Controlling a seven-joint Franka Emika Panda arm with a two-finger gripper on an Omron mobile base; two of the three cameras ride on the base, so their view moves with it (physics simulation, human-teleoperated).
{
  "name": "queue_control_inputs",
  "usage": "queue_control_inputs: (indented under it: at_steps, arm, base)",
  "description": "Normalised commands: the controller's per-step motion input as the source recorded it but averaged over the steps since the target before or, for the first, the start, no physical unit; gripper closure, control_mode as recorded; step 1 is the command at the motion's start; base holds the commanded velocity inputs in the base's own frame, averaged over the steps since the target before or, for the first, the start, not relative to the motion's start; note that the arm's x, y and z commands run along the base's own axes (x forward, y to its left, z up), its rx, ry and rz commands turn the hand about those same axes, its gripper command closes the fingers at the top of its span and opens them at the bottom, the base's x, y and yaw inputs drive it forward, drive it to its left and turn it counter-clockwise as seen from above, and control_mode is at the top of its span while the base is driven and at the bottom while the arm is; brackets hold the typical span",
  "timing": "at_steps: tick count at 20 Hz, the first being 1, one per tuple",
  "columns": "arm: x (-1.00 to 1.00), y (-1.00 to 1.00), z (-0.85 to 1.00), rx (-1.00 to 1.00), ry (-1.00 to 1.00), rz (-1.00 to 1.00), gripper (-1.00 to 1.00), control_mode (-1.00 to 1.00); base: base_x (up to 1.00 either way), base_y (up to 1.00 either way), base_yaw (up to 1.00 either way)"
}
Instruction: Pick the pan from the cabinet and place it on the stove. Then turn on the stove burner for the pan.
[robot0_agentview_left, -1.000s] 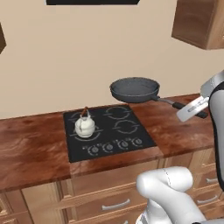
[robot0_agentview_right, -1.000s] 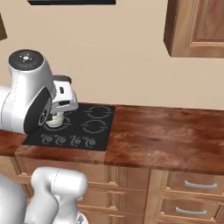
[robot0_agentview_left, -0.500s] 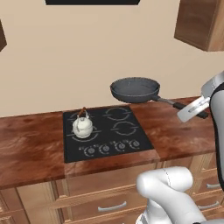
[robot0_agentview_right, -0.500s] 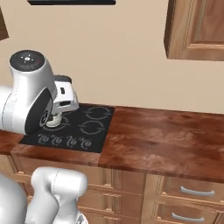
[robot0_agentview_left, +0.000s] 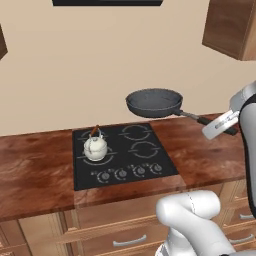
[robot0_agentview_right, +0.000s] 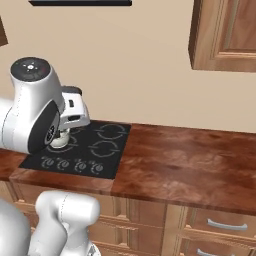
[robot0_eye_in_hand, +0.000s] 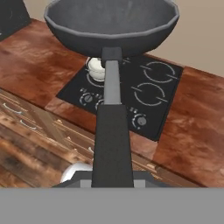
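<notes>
Gripper (robot0_agentview_left: 221, 126) clamping the pan (robot0_agentview_left: 154, 102) by its handle, carrying it above the stove (robot0_agentview_left: 122, 155); next, lowering onto a free burner at 3 o'clock of the kettle (robot0_agentview_left: 95, 147).

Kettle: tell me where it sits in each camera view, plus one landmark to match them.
Left base view: kettle on the stove's left burner.
Right base view: mostly hidden behind the arm, a white sliver at left.
Hand view: peeking out beneath the pan.
Landmark: the stove.
</notes>
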Motion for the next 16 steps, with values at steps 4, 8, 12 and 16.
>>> queue_control_inputs:
  at_steps: [4,8,12,16]
  arm:
    - [0.06,-0.25,-0.12,0.04,0.01,0.0,1.0,-1.0]
    - [0.2,-0.46,-0.25,0.03,0.03,0.02,1.0,-1.0]
    - [0.3,-0.22,-0.33,0.0,0.0,0.05,1.0,-1.0]
    - [0.36,-0.16,-0.39,0.0,-0.02,0.13,1.0,-1.0]
  base:
    - [0.0,0.0,0.0]
    - [0.0,0.0,0.0]
    - [0.0,0.0,0.0]
    - [0.0,0.0,0.0]
